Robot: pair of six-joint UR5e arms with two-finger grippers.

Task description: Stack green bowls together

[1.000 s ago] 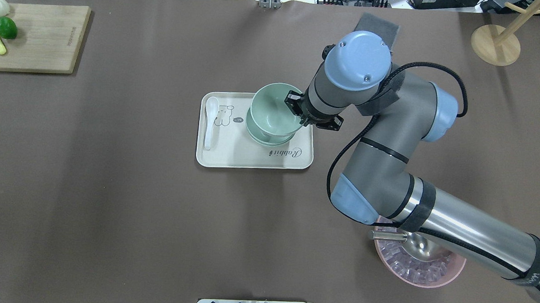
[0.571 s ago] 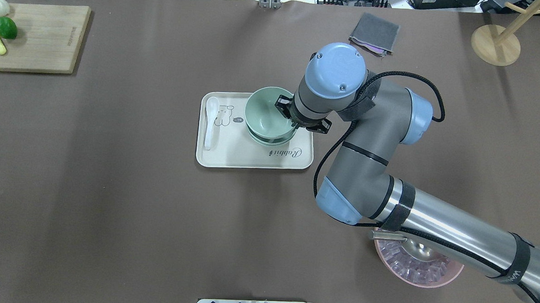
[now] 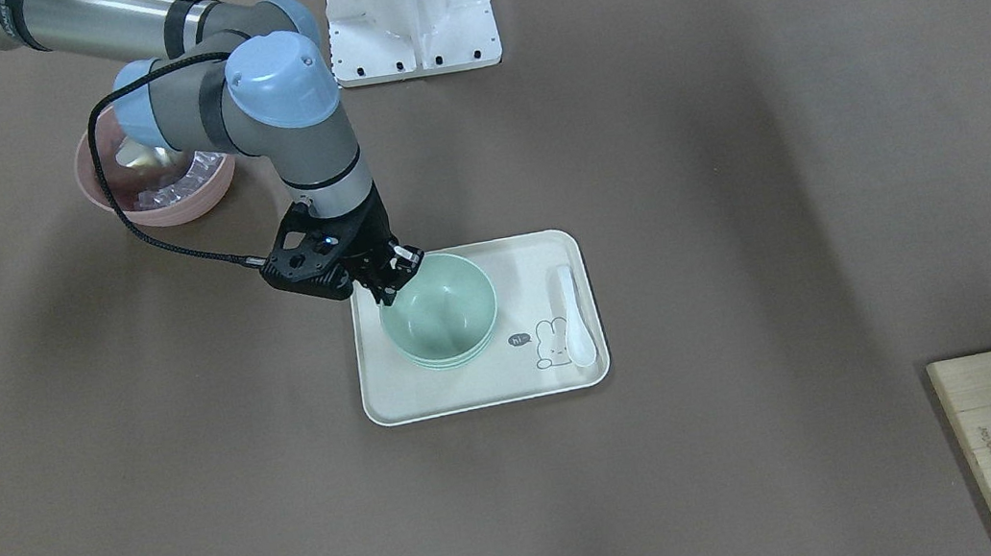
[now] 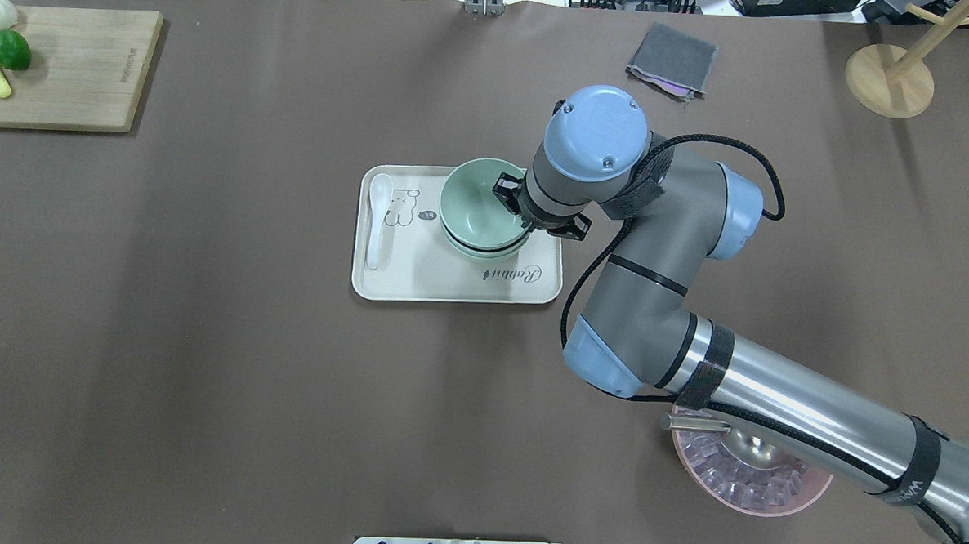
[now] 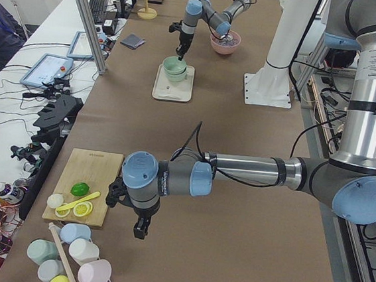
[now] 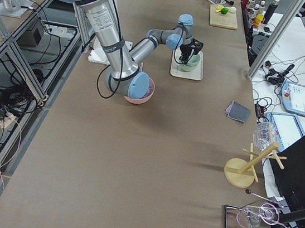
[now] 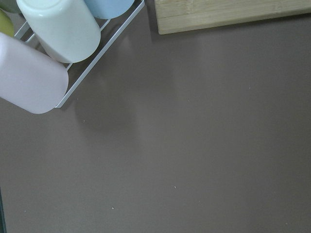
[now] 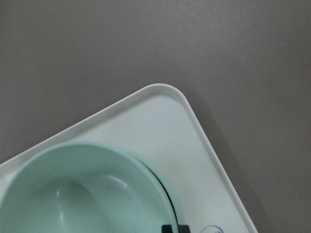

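Observation:
A pale mint-green bowl sits nested on top of other green bowls on a cream tray. My right gripper is shut on the top bowl's right rim, one finger inside and one outside. The front-facing view shows the same grip at the upper-left rim of that bowl. The right wrist view shows the bowl and the tray corner. My left gripper shows only in the exterior left view, far from the bowls; I cannot tell if it is open or shut.
A white spoon lies on the tray's left side. A pink bowl with a metal scoop stands under my right forearm. A cutting board with fruit, a grey cloth and a wooden stand sit at the table's far edge.
My right gripper has brought the green bowl down and slightly left, from tilted above the stack to nested level in it. The grip on the rim is unchanged.

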